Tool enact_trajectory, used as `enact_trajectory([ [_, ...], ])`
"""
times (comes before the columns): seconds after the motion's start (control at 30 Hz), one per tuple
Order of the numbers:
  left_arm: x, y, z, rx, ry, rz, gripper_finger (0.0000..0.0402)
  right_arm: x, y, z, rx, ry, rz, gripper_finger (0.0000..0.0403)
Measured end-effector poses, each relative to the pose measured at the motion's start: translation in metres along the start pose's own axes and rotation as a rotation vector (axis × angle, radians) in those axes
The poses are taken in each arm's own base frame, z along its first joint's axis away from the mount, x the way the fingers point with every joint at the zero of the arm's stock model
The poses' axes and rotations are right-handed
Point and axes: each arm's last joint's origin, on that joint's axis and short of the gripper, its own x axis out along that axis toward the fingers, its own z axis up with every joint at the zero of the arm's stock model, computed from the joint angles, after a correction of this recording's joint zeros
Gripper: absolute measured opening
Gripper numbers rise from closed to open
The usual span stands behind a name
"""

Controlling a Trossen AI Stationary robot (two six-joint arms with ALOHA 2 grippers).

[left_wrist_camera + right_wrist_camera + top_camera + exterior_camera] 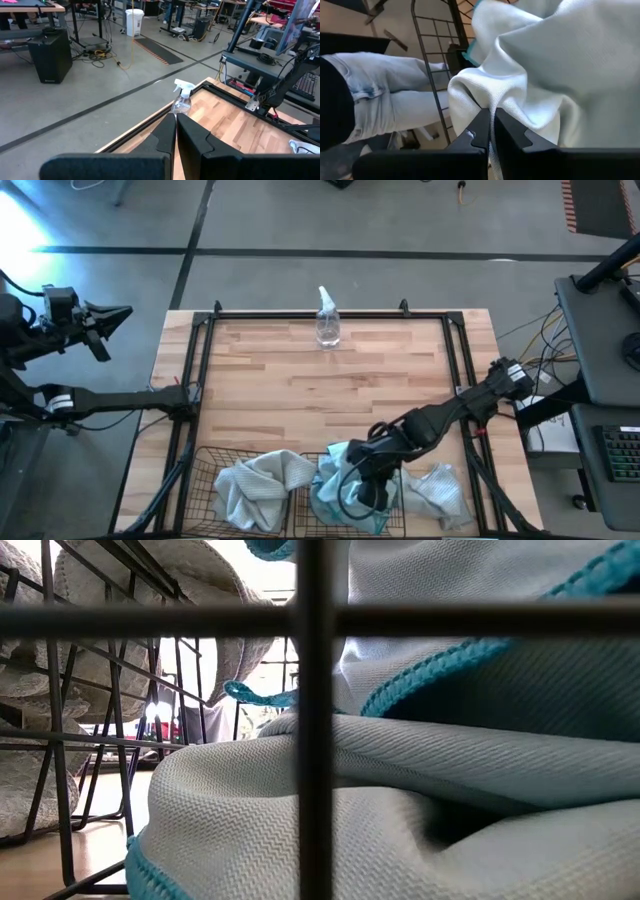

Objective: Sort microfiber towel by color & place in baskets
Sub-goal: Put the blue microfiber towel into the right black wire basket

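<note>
The two black wire-mesh baskets (215, 480) sit at the wooden table's near edge. The pale blue-edged microfiber towel (335, 480) hangs over the right one, pinched by the right gripper (372, 496). Lower it fully inside before releasing. The left gripper (118, 317), pressed together, waits beyond the baskets' left.

No readable text, labels, brands or numbers in any view, including on the spray bottle (327, 320).
</note>
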Motion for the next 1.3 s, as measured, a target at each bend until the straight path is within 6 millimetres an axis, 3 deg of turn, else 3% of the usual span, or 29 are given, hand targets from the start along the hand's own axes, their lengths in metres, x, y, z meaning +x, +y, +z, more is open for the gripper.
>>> enact_trajectory([
  [0.77,0.000,0.000,0.000,-0.037,0.001,-0.001,0.0000,0.001,-0.006,0.012,0.015,-0.033,0.005,0.0013],
  [1.3,0.000,0.000,0.000,-0.068,0.000,0.001,0.0000,0.010,-0.008,0.015,-0.408,-0.038,-0.036,0.0013],
])
